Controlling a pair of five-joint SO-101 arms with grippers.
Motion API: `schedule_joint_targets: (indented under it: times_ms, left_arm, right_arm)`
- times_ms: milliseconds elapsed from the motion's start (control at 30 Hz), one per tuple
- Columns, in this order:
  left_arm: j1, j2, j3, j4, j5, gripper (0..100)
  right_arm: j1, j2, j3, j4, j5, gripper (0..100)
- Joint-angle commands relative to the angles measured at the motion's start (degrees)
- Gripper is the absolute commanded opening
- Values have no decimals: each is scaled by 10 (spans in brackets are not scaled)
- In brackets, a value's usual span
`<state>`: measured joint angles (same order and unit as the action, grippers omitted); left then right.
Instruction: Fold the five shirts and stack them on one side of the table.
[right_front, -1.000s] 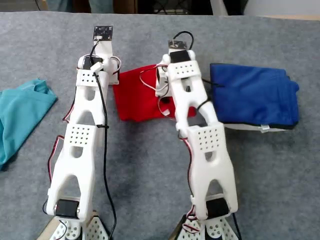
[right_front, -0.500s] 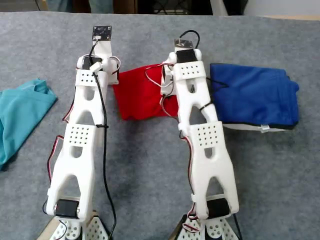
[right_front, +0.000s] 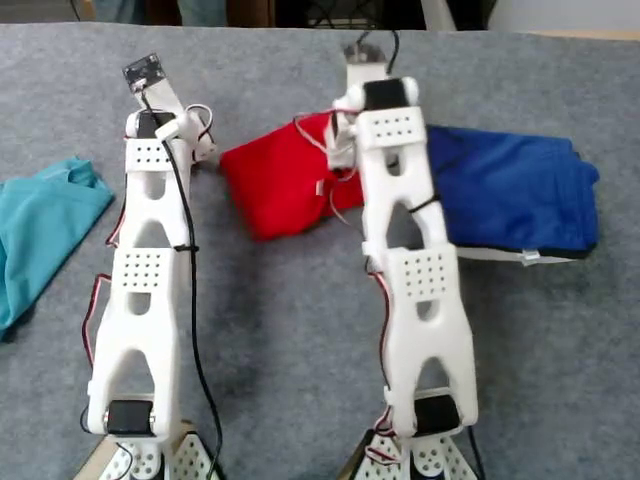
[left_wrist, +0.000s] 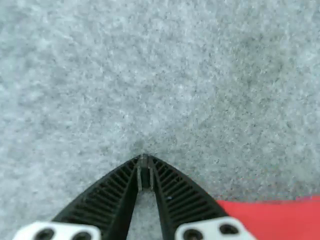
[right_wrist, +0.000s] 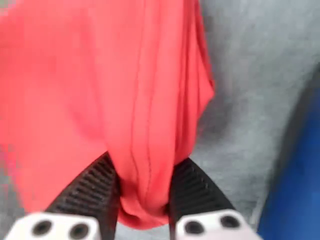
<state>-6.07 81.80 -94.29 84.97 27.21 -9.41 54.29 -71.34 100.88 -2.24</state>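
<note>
Red shirt (right_front: 270, 190) lay folded at the far middle of the table (right_front: 290, 340), a bunched edge pinched between the fingers of the right gripper (right_wrist: 142, 190). Just beside it sat a folded blue shirt (right_front: 510, 190). The left gripper (left_wrist: 145, 172) hung above bare grey felt, fingers pressed together on nothing. A teal shirt (right_front: 45, 225) lay crumpled at the table's left edge.

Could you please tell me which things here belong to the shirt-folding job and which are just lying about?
Job: folded red cloth shirt, clamped in the right gripper; folded blue cloth shirt; crumpled teal cloth shirt; left gripper, shut.
Lying about: grey felt table cover.
</note>
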Motion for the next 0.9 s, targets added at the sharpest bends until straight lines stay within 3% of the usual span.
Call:
schedule_joint_targets:
  times_ms: [0,167,567,867]
  left_arm:
    - [-30,-8,-11,8,5,33]
    - [-30,-8,-10,8,5,33]
    - [-29,-8,-10,8,4,33]
    - [-23,-8,-11,8,-25,30]
  right_arm:
    - [18,-105,-10,0,59,14]
    - [54,-151,-6,1,135,14]
    - [289,-157,-5,4,280,14]
    - [396,-158,39,4,343,15]
